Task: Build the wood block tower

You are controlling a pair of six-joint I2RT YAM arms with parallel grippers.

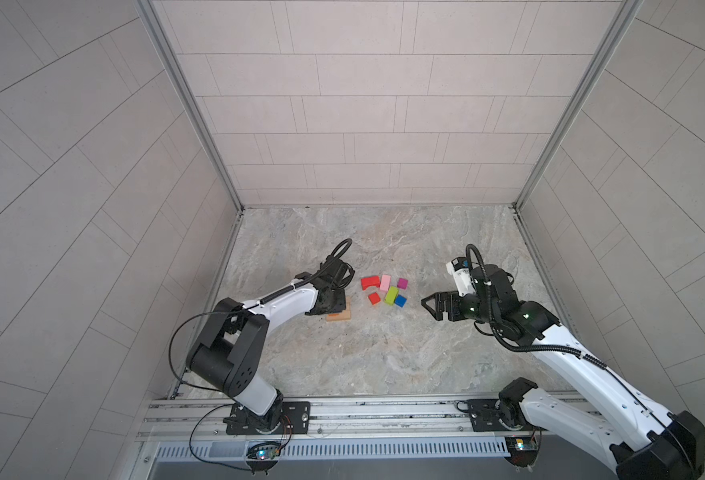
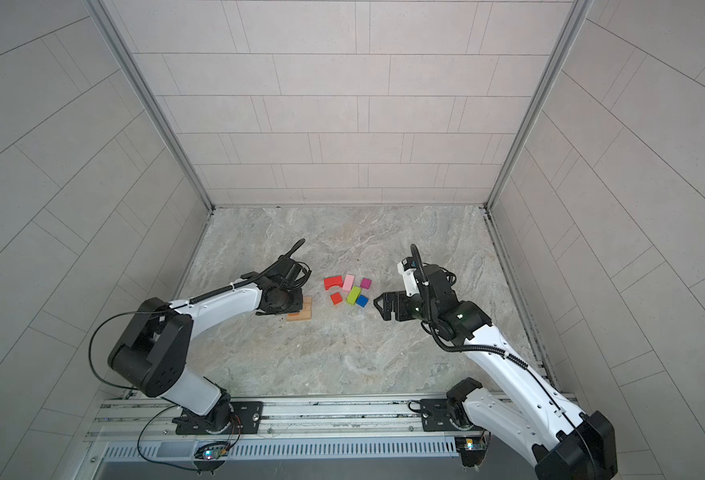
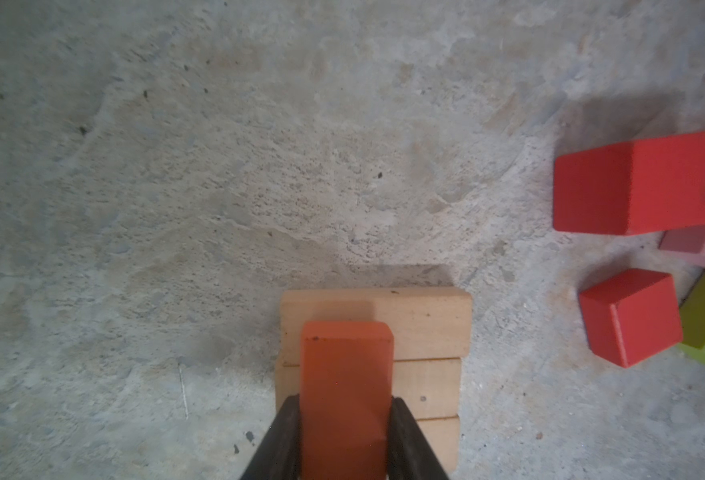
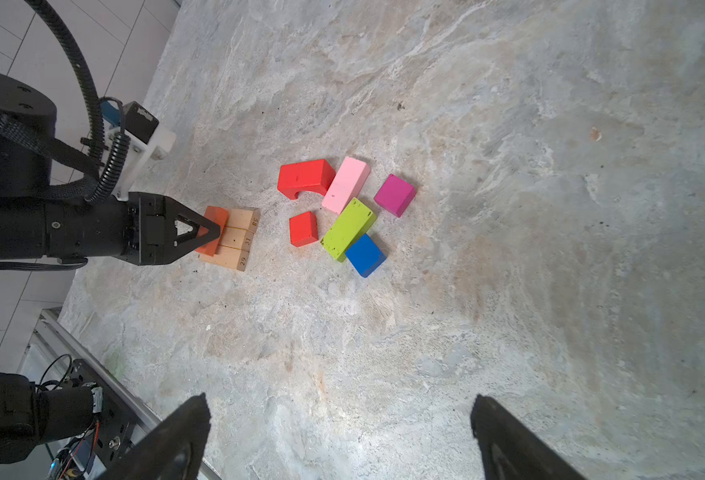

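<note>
Left gripper (image 3: 345,409) clamps orange oblong (image 3: 346,365); tan bars (image 3: 425,324) beneath.

Left gripper (image 3: 346,403) clamped on orange oblong (image 3: 347,365) — oblong crosswise over three tan bars (image 3: 427,328) laid side by side. Red arch (image 3: 649,187) and red cube (image 3: 629,316) near each other, well apart from the bars.

Three tan bars (image 4: 237,239), seven painted blocks (image 4: 348,228), two arms (image 1: 288,301).

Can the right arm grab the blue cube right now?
Probably yes. The right gripper is open, empty, and faces the blue cube across bare table; only the lime oblong crowds one side of it.
</note>
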